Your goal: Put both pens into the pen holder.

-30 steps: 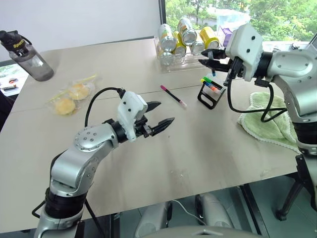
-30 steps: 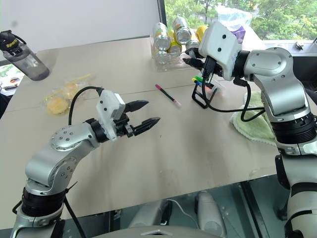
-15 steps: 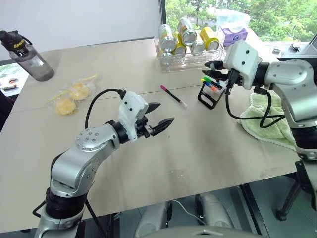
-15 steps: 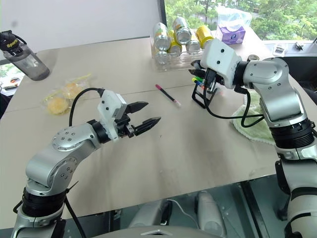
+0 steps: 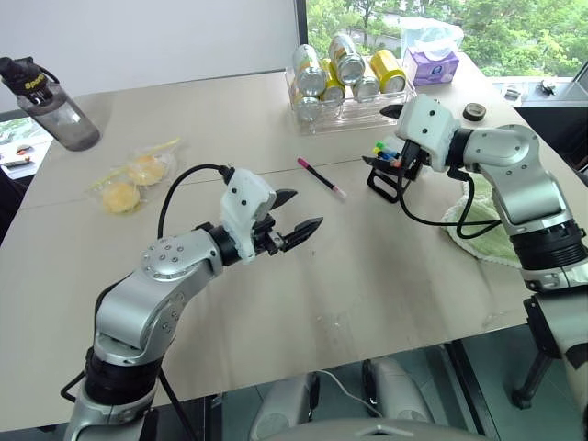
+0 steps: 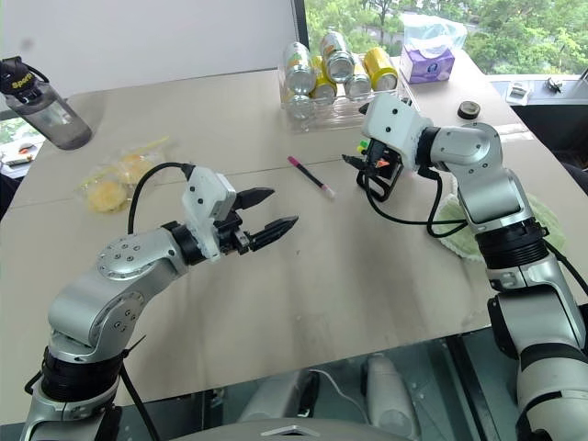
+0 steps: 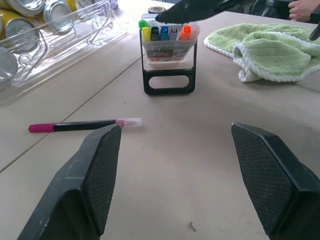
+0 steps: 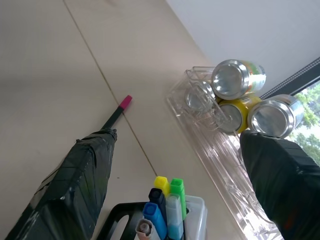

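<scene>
Left eye view, beige table (image 5: 386, 276), window (image 5: 386, 23) behind, trees outside

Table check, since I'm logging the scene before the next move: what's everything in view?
pen: one, black with pink ends, lying mid-table.
pen holder: one, black-framed, holding coloured markers, under the right gripper.
cans: several, silver and yellow, in a clear tray at the far edge.
bottle: one, dark, far left.
bagged food: yellow, left side.
towel: green, right edge.
tissue box: purple, far right.
left gripper: open, empty.
right gripper: open.
</scene>
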